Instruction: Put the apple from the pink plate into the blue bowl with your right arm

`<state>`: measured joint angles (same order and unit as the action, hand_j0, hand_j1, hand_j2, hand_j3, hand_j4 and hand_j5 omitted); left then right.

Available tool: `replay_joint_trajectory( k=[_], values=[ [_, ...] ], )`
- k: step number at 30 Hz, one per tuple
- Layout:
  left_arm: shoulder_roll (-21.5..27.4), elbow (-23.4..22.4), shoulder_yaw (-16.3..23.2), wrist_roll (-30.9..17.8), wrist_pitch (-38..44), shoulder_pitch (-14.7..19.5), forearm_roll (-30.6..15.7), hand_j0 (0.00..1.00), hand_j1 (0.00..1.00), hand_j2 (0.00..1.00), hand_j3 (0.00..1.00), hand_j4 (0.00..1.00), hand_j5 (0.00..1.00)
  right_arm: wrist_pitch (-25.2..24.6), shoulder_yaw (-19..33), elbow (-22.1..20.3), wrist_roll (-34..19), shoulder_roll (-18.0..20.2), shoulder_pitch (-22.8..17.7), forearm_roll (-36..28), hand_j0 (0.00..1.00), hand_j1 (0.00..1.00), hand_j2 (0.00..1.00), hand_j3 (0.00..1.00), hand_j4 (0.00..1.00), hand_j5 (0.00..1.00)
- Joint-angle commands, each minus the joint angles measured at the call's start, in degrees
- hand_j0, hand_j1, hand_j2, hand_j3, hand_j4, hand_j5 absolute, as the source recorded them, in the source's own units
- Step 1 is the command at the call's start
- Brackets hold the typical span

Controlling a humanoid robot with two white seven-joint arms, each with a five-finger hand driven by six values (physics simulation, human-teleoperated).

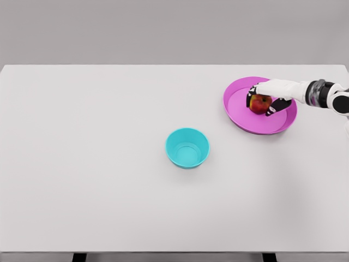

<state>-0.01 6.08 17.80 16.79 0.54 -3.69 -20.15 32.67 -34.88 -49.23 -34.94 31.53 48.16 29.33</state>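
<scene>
The right hand (268, 97) reaches in from the right edge, its fingers curled around the apple (260, 102), which sits on the pink plate (240, 112) near the table's far right. The blue bowl (187, 148) stands well apart, toward the middle of the white table (87, 164).

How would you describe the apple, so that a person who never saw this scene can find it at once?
Look at the white table, then at its far right, where a pink plate lies. On that plate sits the apple, with the right hand wrapped around it. It is the only small red-and-yellow round thing; the blue bowl near the middle is empty.
</scene>
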Motion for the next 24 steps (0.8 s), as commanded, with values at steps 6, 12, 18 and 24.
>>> replay_joint_trajectory(
  k=[6, 12, 18, 24],
  values=[
    [0.01, -0.02, 0.04, -0.01, -0.01, 0.0, 0.03, 1.0, 1.0, 1.0, 1.0, 1.0, 1.0, 0.9, 1.3, -1.92, -0.06, -0.15, 0.35, -0.5, 0.38, 0.38, 0.38, 0.38, 0.38, 0.38],
    [0.01, -0.02, 0.04, -0.01, -0.01, 0.0, 0.03, 1.0, 1.0, 1.0, 1.0, 1.0, 1.0, 1.87, 3.68, -8.07, -0.06, 0.11, -0.53, -1.64, 0.38, 0.38, 0.38, 0.38, 0.38, 0.38],
    [0.01, -0.02, 0.04, -0.01, -0.01, 0.0, 0.03, 1.0, 1.0, 1.0, 1.0, 1.0, 1.0, 0.29, 3.32, -26.35, -0.06, 4.5, -4.39, -11.22, 0.38, 0.38, 0.38, 0.38, 0.38, 0.38],
    [0.01, -0.02, -0.04, -0.01, -0.01, 0.0, 0.03, 1.0, 1.0, 1.0, 1.0, 1.0, 1.0, -3.14, 3.15, -39.89, -0.06, 7.76, -7.47, -14.38, 0.38, 0.38, 0.38, 0.38, 0.38, 0.38]
  ],
)
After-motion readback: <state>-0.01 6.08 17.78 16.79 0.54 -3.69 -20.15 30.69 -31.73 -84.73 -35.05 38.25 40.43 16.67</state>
